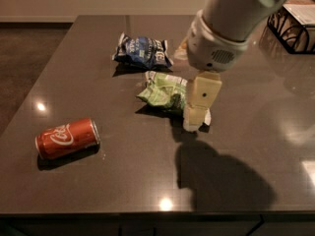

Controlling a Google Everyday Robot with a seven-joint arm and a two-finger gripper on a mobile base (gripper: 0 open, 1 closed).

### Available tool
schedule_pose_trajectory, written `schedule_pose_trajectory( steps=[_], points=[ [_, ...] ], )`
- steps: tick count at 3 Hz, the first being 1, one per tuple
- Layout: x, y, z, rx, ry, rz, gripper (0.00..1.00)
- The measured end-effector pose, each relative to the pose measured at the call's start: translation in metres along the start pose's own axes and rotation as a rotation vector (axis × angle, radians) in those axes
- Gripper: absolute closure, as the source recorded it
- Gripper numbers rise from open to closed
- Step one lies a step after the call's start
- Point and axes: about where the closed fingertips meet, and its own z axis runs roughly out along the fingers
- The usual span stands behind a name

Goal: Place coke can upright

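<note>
The coke can (67, 137) lies on its side near the front left of the dark table (123, 181), silver top facing right. My gripper (198, 111) hangs from the white arm over the middle of the table, in front of the right edge of the green chip bag (164, 91). It is well to the right of the can and apart from it. Nothing shows in the gripper.
A blue chip bag (143, 51) lies behind the green one. A dark wire rack (294, 31) stands at the back right. The table's front edge runs along the bottom of the view and its left edge is close to the can.
</note>
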Motion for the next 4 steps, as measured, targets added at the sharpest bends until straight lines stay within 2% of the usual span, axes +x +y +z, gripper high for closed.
schedule_pose_trajectory(
  steps=[2, 4],
  points=[
    [-0.083, 0.009, 0.036, -0.050, -0.058, -0.161, 0.00],
    [-0.128, -0.002, 0.082, -0.100, -0.018, -0.255, 0.00]
  ],
)
